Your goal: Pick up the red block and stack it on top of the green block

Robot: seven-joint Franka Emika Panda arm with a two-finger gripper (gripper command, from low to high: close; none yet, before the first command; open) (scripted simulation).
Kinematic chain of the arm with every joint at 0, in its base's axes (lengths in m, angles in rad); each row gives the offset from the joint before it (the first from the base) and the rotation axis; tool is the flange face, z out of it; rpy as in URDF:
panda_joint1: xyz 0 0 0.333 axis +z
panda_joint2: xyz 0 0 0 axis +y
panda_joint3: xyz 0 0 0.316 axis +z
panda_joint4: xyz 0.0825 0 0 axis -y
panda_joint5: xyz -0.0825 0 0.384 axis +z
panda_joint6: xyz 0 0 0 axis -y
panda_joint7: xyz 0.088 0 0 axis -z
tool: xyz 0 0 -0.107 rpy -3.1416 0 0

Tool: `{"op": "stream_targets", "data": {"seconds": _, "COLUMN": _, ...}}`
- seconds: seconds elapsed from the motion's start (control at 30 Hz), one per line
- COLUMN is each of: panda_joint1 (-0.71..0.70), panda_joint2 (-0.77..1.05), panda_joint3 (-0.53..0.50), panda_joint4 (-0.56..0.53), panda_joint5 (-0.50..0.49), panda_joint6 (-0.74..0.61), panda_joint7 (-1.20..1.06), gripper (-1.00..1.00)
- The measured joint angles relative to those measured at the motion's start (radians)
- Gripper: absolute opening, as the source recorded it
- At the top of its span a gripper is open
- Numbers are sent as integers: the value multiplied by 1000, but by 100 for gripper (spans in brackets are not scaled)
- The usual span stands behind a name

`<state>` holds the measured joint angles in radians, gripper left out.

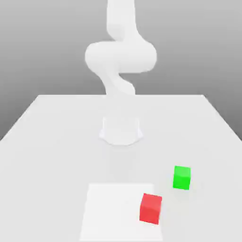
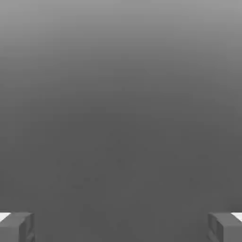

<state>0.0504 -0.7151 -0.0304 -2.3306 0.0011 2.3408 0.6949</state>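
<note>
Trouble, if it comes, probably starts with the reach: the claw (image 2: pixel 121 229) stands spread in the hand view with nothing between its fingers, and the red block (image 1: pixel 151 209) has yet to be gripped. That block sits slightly turned, so jaws coming down square to the worktop (image 1: pixel 52 142) could catch a corner and twist it or shove it off. The green block (image 1: pixel 182 177) is close by, just farther toward the arm (image 1: pixel 120 56) and to the exterior view's right, and a wide-open claw swinging in carelessly might knock it. Later, lowering the red block off-centre would leave it overhanging, and letting go too high could make it tip and slide down.

As for looks, the red block is a plain, sharp-edged cube, bright on top and a shade deeper on its sides. It rests near the exterior view's near edge, right of the middle, on the right-hand part of a pale white patch (image 1: pixel 113 208); whether that patch is a sheet or only a marking, I can't fairly say, the whites run together so. The green one looks much the same in shape, flat-topped and upright, which ought to make a decent seat if the red is set down squarely.
</note>
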Motion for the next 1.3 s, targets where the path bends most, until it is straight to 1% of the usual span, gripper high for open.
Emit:
{"op": "stream_targets", "data": {"seconds": 0.27, "panda_joint1": 150, "panda_joint2": 275, "panda_joint3": -91, "panda_joint4": -99, "panda_joint5": 19, "panda_joint6": 133, "panda_joint7": -351, "gripper": 0}}
{"op": "stream_targets", "data": {"seconds": 0.5, "panda_joint1": 237, "panda_joint2": 513, "panda_joint3": -128, "panda_joint4": -184, "panda_joint5": 56, "panda_joint6": 245, "panda_joint7": -669, "gripper": 0}}
{"op": "stream_targets", "data": {"seconds": 0.67, "panda_joint1": 273, "panda_joint2": 681, "panda_joint3": -124, "panda_joint4": -245, "panda_joint5": 68, "panda_joint6": 326, "panda_joint7": -885, "gripper": 0}}
{"op": "stream_targets", "data": {"seconds": 0.8, "panda_joint1": 281, "panda_joint2": 814, "panda_joint3": -111, "panda_joint4": -288, "panda_joint5": 48, "panda_joint6": 396, "panda_joint7": -1023, "gripper": 0}}
{"op": "stream_targets", "data": {"seconds": 0.97, "panda_joint1": 253, "panda_joint2": 993, "panda_joint3": -70, "panda_joint4": -272, "panda_joint5": 101, "panda_joint6": 538, "panda_joint7": -1091, "gripper": 0}}
{"op": "stream_targets", "data": {"seconds": 1.0, "panda_joint1": 244, "panda_joint2": 1021, "panda_joint3": -59, "panda_joint4": -268, "panda_joint5": 110, "panda_joint6": 562, "panda_joint7": -1099, "gripper": -100}}
{"op": "stream_targets", "data": {"seconds": 1.2, "panda_joint1": 240, "panda_joint2": 1035, "panda_joint3": -53, "panda_joint4": -266, "panda_joint5": 114, "panda_joint6": 571, "panda_joint7": -1102, "gripper": -100}}
{"op": "stream_targets", "data": {"seconds": 1.3, "panda_joint1": 253, "panda_joint2": 970, "panda_joint3": -73, "panda_joint4": -276, "panda_joint5": 88, "panda_joint6": 517, "panda_joint7": -1083, "gripper": -100}}
